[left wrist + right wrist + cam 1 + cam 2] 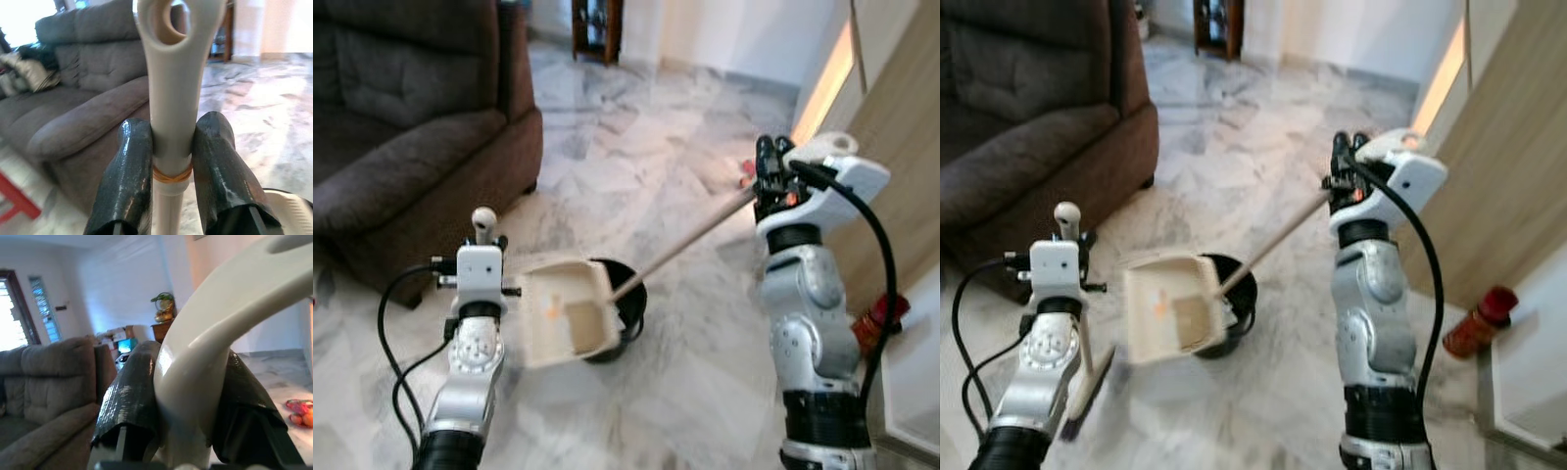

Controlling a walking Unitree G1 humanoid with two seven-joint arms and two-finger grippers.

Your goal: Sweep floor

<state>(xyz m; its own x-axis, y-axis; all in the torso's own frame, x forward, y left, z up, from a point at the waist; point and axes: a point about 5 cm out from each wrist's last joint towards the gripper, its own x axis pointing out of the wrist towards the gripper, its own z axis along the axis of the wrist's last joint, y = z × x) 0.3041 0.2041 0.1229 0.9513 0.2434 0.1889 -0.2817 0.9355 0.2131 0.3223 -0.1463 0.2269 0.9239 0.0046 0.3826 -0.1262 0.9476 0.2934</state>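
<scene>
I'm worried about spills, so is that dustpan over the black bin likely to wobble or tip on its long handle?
Probably wobbly: the dustpan sits far from the right hand on a thin handle. It looks like light plastic and already hangs tilted over the bin, so contents may slide.

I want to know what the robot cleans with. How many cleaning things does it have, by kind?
Brooms: 1, the broom in the left claw.
Dustpans: 1, the dustpan held by the right claw.
Bins: 1, the black bin.
Total: 3.

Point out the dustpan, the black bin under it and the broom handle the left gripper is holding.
dustpan (563, 313): left eye view, on the inside of its cream tray.
black bin (631, 308): left eye view, on its rim beside the tray.
broom handle (171, 98): left wrist view, on the shaft above the fingers.
</scene>
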